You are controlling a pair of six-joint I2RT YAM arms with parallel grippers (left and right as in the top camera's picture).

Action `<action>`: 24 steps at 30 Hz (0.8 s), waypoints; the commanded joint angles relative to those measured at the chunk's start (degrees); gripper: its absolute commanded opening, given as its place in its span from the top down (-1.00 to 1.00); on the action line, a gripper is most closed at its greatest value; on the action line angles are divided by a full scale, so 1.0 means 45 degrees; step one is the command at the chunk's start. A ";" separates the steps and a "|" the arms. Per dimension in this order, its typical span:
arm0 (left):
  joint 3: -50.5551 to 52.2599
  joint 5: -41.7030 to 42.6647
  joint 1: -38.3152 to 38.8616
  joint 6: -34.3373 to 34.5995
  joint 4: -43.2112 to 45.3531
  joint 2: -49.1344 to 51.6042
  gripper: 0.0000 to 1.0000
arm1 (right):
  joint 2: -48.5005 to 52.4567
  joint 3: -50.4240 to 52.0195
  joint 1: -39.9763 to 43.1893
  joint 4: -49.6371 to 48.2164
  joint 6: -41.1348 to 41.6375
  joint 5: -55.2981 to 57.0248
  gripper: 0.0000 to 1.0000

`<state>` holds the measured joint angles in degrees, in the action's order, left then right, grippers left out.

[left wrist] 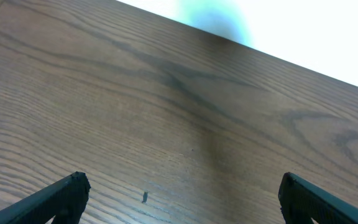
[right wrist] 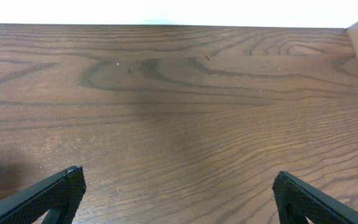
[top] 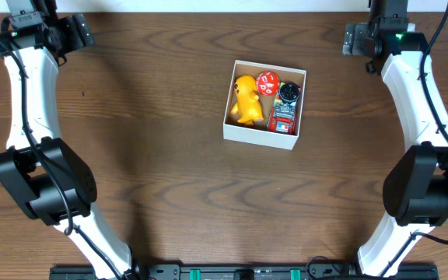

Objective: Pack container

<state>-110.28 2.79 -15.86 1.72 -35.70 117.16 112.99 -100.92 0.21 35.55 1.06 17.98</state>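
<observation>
— Dark brown wood-grain table [top: 169, 171] noted. Condition of container [top: 259, 134]?
— Small, square, open-topped; thin white walls, brown cardboard inside. Holding yellow toy figure [top: 246, 99], red white-spotted ball [top: 267, 82], black round piece [top: 288, 92] and red-and-grey toy [top: 283, 118].
— Readable markings?
— Any lettering on toys too small to read.
— Position against grippers?
— Right of table centre, between both arms, well apart from each. Left gripper [left wrist: 182, 183] by far edge, left side, fingers spread wide, nothing between. Right gripper [right wrist: 178, 180] by far edge, right side, likewise spread, nothing between.
</observation>
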 commanded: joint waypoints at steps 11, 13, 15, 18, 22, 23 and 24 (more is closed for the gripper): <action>-0.0068 -0.0063 0.0005 0.0170 -0.0015 0.0019 -0.96 | -0.0155 -0.0121 0.0058 0.0015 0.0136 0.0092 -0.99; -0.0068 -0.0063 0.0005 0.0170 -0.0024 0.0019 -0.96 | -0.0155 -0.0121 0.0058 0.0019 0.0131 0.0097 -0.99; -0.0068 -0.0063 0.0005 0.0170 -0.0019 0.0019 -0.96 | -0.0209 -0.0121 0.0058 0.0019 0.0136 0.0097 -0.99; -0.0068 -0.0063 0.0005 0.0170 -0.0015 0.0019 -0.96 | -0.0423 -0.0121 0.0010 0.0024 0.0131 0.0121 -0.99; -0.0068 -0.0063 0.0005 0.0170 -0.0015 0.0019 -0.96 | -0.1287 -0.0121 -0.0243 0.0272 0.0126 0.0340 -0.99; -0.0068 -0.0063 0.0005 0.0170 -0.0015 0.0019 -0.96 | -0.1540 -0.0121 -0.0325 0.0359 0.0087 0.0393 -0.98; -0.0068 -0.0063 0.0005 0.0170 -0.0015 0.0019 -0.96 | -0.1855 -0.0121 -0.0418 0.0403 -0.0078 0.0442 -0.98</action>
<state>-110.28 2.79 -15.86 1.72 -35.70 117.16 110.76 -100.88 -0.27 37.21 1.04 18.52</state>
